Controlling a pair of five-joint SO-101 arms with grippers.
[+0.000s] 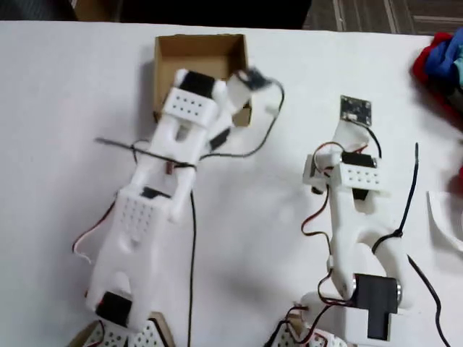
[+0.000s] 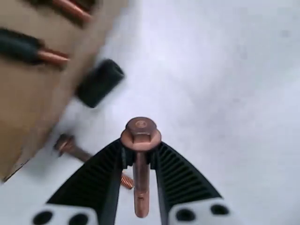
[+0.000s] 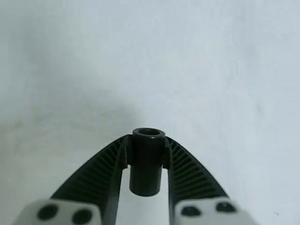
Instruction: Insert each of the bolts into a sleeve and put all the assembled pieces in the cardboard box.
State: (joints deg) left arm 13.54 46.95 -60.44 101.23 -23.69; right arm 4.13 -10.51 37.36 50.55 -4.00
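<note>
My left gripper (image 2: 140,150) is shut on a copper bolt (image 2: 140,159), its hex head pointing away from the wrist. Below it on the white table lie a loose black sleeve (image 2: 100,82) and another copper bolt (image 2: 70,146), both beside the cardboard box (image 2: 28,93). Inside the box lie assembled pieces (image 2: 33,50), black sleeves with copper bolts in them. My right gripper (image 3: 146,154) is shut on a black sleeve (image 3: 146,161), held with its hole facing away from the wrist. In the high view the left arm (image 1: 189,116) reaches over the box (image 1: 199,54), and the right arm (image 1: 354,181) is at the table's right half.
Red and blue cloth (image 1: 440,61) lies at the table's far right edge. A white curved piece (image 1: 443,220) sits at the right edge. Cables (image 1: 253,148) trail from both arms across the white table (image 1: 65,108).
</note>
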